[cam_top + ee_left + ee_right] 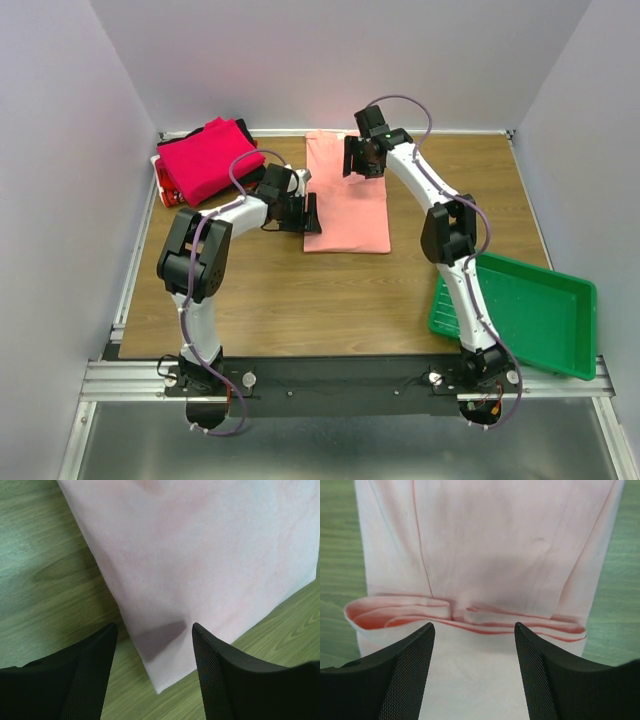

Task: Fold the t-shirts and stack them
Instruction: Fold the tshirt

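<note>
1. Left gripper hovers with its jaws apart and empty. It straddles one corner of the salmon-pink t-shirt, low in the middle of the left wrist view.
2. Right gripper is likewise spread and holds nothing. It hangs over the shirt's far half, where a bunched, layered edge runs across the middle of the right wrist view.
3. That shirt lies flat as a long narrow strip in the upper centre of the top view, its sides already turned in.
4. It looks light, thin and limp. Lifted at one point it would probably sag and fall open, and the top layer could slide off those beneath.
5. The safest hold seems to be a pinch through every layer at the end corners, taken low against the wooden table.
6. At the upper left of the top view sits a stack of folded t-shirts in magenta, red and black, apart from the pink one.
7. At the lower right, a green tray overhangs the table edge.
</note>
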